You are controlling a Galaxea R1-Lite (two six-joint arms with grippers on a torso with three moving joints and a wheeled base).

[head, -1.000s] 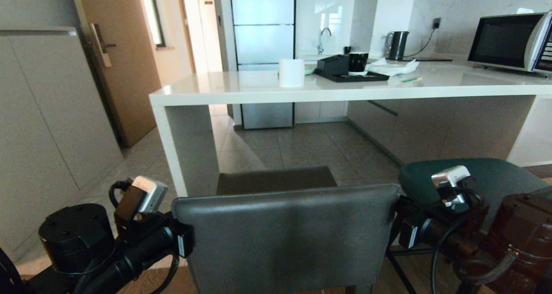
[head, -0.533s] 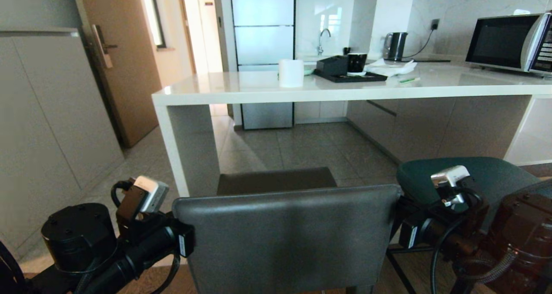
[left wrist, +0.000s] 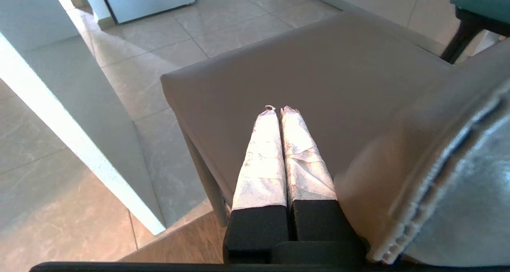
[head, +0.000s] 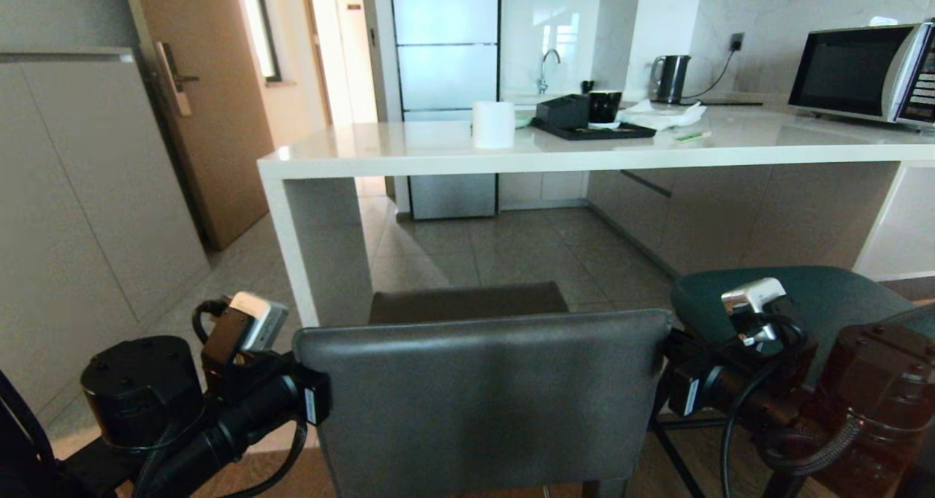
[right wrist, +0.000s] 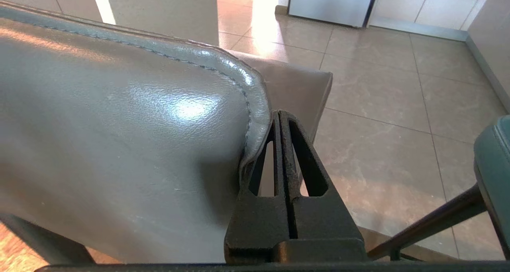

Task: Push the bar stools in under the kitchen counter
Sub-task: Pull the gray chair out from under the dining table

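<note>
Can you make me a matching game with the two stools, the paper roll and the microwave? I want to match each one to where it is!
Things:
1. grey stool
2. teal stool
3. white paper roll
4. microwave

Places:
A. far right end of the kitchen counter
B. between the left gripper and right gripper
C. on the counter, near its left end
D. right of the grey stool

Pairs: 1-B, 2-D, 3-C, 4-A

Grey stool [head: 482, 396]: legs cut off by lower edge, seat mostly hidden behind backrest. Teal stool [head: 840, 301]: partly hidden behind right arm. Microwave [head: 865, 71]: cut off at right edge.
</note>
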